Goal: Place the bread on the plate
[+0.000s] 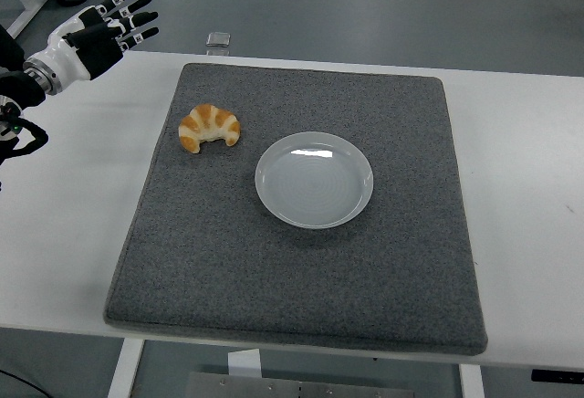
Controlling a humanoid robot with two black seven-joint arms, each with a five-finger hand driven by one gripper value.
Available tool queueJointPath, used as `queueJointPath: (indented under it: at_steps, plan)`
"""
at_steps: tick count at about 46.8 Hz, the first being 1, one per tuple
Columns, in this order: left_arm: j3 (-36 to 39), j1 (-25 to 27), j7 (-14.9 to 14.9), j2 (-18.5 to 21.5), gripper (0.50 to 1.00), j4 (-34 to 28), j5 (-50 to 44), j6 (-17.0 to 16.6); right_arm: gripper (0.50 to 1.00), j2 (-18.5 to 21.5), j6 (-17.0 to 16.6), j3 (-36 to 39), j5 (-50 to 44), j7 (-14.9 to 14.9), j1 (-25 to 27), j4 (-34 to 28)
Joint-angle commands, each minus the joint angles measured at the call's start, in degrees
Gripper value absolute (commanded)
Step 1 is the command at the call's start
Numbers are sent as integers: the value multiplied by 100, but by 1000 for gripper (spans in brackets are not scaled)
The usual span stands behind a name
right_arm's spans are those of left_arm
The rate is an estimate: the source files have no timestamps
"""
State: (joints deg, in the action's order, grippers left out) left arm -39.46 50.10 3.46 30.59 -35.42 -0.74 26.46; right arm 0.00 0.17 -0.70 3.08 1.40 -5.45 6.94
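- Entering from the left edge, the left arm reaches over the far-left corner of the white tabletop (64, 234).
- The left hand (100, 31) hangs above that corner with its fingers (132, 16) spread wide and extended, holding nothing.
- The left hand is well apart from the bread and touches no object.
- A grey mat (301, 298) covers the middle of the tabletop; bare white surface shows on both of its sides.
- The bread (210, 128), a curved croissant-shaped piece with golden and pale bands, lies on the mat in its far-left area, with the open side of the curve toward the near edge.
- The bread is near the plate but does not touch it; a strip of mat shows between them.
- The plate (314, 181), white, round and shallow, sits flat on the mat near its centre, to the right of the bread.
- A small grey object (217, 40) lies beyond the far edge of the tabletop; its type cannot be determined.
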Motion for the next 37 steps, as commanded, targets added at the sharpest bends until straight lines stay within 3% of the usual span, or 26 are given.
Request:
queueJointPath:
  at_steps: [1,22,37]
  plan:
    - [0,0,-3,-9,992,0,3,0,952,0,0,0,0,0,0,0]
    - [9,53,23,-45,994,26,12,0,952,0,0,0,0,0,0,0]
    - [79,88,349,-1,992,-9,583,18,954,0,0,0,0,0,0,0]
